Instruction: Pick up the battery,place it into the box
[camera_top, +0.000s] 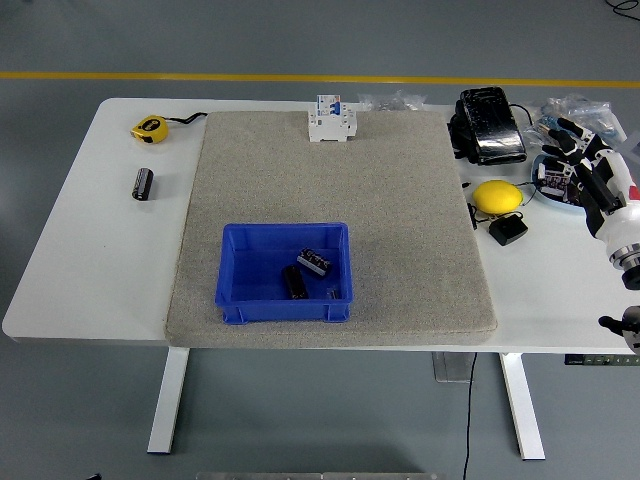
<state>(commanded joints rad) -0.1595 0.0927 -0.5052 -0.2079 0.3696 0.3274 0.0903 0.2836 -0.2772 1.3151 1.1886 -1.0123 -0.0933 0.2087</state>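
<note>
A blue box (283, 272) sits on the grey mat near the table's front. Inside it lie two dark cylindrical batteries (296, 283) (314, 262) and a small dark part. Another black battery (143, 184) lies on the bare white table at the left, off the mat. My right hand (585, 165) is at the far right edge, fingers spread and empty, above a small round dish. It is far from the box and from the batteries. My left arm is out of view.
A yellow tape measure (150, 128) lies at the back left. A white circuit breaker (331, 119) stands at the mat's back edge. A black device (489, 125), a yellow round object (496, 196), a small black adapter (507, 231) and clutter sit at the right.
</note>
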